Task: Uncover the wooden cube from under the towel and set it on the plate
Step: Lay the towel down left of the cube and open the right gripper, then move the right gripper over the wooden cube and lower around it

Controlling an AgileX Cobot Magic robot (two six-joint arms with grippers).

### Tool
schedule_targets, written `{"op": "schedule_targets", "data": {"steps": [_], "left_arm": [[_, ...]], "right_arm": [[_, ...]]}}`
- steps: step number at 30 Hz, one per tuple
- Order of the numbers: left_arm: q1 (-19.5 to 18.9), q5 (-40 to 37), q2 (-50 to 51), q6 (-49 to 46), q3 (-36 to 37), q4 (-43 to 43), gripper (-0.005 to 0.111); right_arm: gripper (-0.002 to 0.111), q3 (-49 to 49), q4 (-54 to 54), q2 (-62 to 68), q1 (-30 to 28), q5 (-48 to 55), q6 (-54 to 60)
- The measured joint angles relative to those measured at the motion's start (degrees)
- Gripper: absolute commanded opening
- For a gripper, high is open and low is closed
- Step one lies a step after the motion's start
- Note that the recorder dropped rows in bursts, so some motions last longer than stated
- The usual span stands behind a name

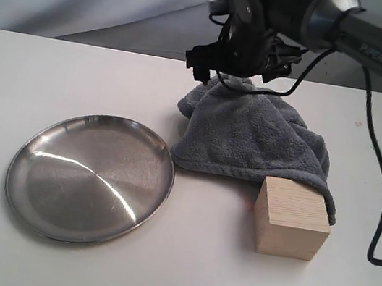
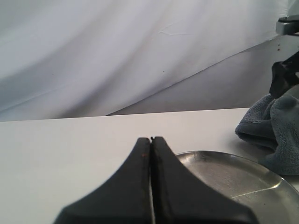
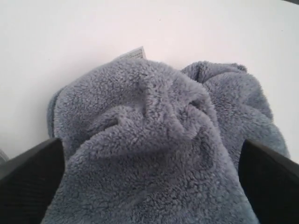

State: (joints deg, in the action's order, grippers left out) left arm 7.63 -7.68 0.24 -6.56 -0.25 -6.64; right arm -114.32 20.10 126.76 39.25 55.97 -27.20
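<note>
**Cube laid bare, plate not yet filled**

The left gripper [image 2: 150, 140] has its jaws pressed together on nothing. The plate [image 1: 90, 177] lies just past their tips on the worktop [image 1: 41, 74], and it carries nothing.

Over to the right, the right gripper [image 1: 234, 71] is moving above the peak of the towel [image 1: 254, 135]. Its jaws are spread wide, above the bunched cloth, with nothing between them. No pinch on the cloth shows.

The wooden cube [image 1: 291, 220] stands well apart from those jaws, out beyond the towel's near hem. Its top and front are in plain sight, though a fold of the towel touches its rear right edge.

By my reading, the uncovering is as good as done. What is left is to grasp the cube, carry it over and set it on the plate.

The cube rests flat on one face and upright, with a broad face turned almost squarely toward the exterior camera. Its sides look equal, so it has no long axis to line up with.
</note>
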Motion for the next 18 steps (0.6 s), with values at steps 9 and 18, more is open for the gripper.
{"op": "schedule_targets", "data": {"steps": [9, 18], "left_arm": [[0.0, 0.0, 0.0, 0.0, 0.0, 0.0, 0.0], [0.0, 0.0, 0.0, 0.0, 0.0, 0.0, 0.0]], "right_arm": [[0.089, 0.0, -0.1, -6.6, 0.0, 12.1, 0.0], [0.088, 6.6, -7.2, -14.5, 1.7, 13.7, 1.1]]}}
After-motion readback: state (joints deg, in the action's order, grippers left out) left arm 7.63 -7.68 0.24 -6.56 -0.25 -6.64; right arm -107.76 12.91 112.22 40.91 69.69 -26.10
